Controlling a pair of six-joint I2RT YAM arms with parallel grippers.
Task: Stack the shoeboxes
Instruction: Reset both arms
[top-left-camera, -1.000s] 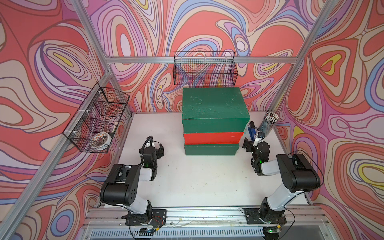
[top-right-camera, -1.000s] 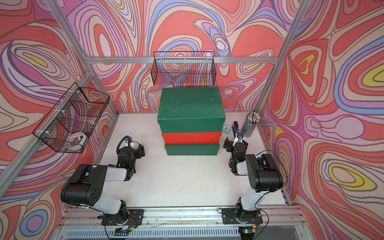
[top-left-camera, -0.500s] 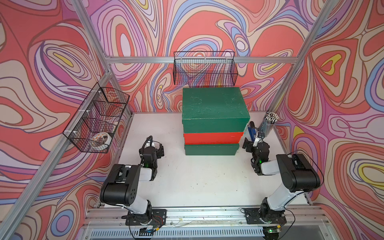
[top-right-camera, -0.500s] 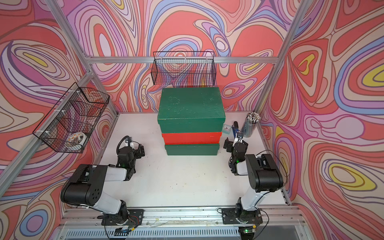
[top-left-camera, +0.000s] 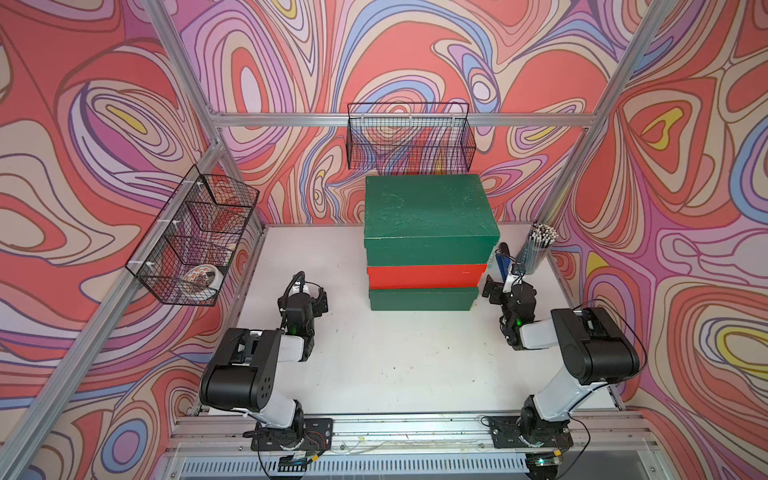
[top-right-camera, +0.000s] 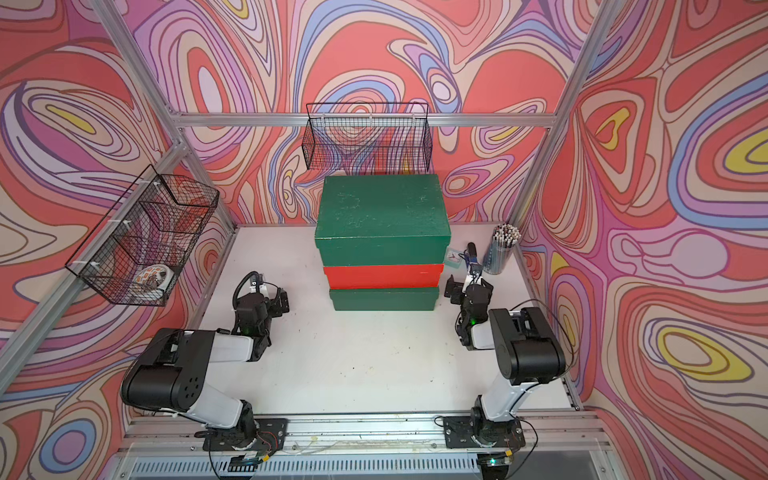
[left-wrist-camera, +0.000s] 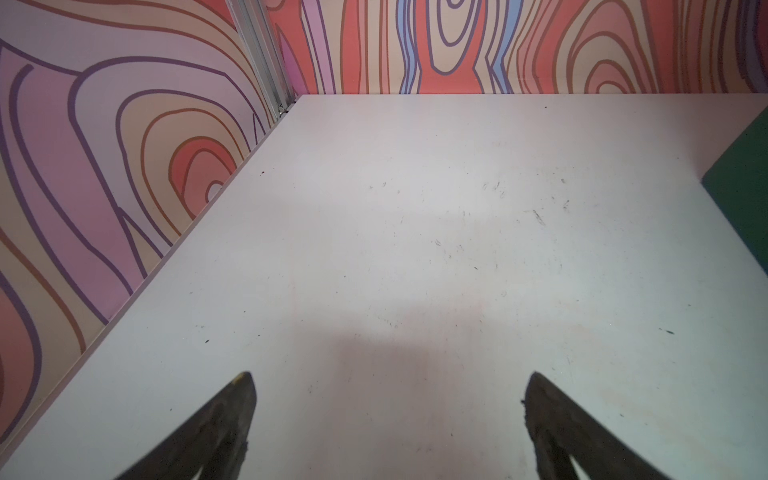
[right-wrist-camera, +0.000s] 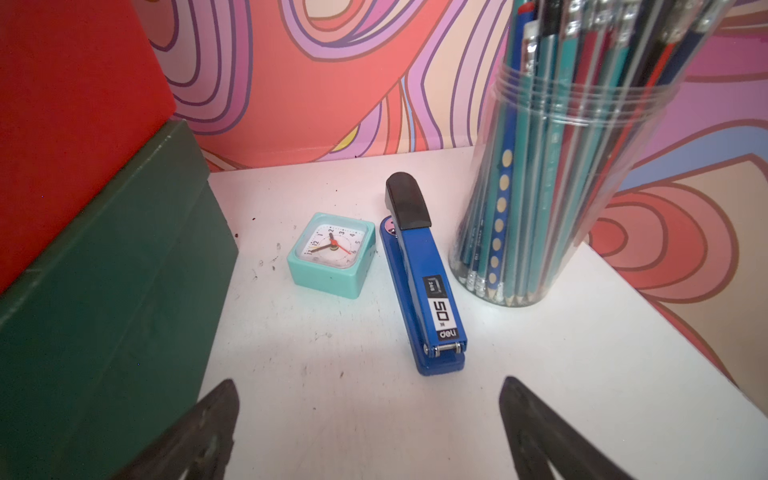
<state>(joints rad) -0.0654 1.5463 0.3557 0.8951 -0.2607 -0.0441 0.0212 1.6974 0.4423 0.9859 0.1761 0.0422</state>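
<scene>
Flagging the risk first: my right gripper (right-wrist-camera: 369, 380) sits low, just beside the end of the bottom green shoebox (right-wrist-camera: 108, 266). A sideways swing from here could clip that box and shift the whole pile. The stapler (right-wrist-camera: 419, 270), clock (right-wrist-camera: 332, 253) and pencil jar (right-wrist-camera: 540, 187) stand close ahead of it, so pushing forward would knock those, and I judge the jar would tip easily. In both top views the red shoebox (top-left-camera: 426, 276) lies on the bottom one and the top green shoebox (top-left-camera: 428, 212) on the red, roughly square. The stack looks finished to me.

Both grippers are spread wide and hold nothing. My left gripper (left-wrist-camera: 389, 376) is over bare table (left-wrist-camera: 415, 228), apart from the stack. Only a green edge shows at the side of its wrist view. The stack stands mid-table toward the back wall, between my two arms. Neither gripper touches it, as far as I can tell.
</scene>
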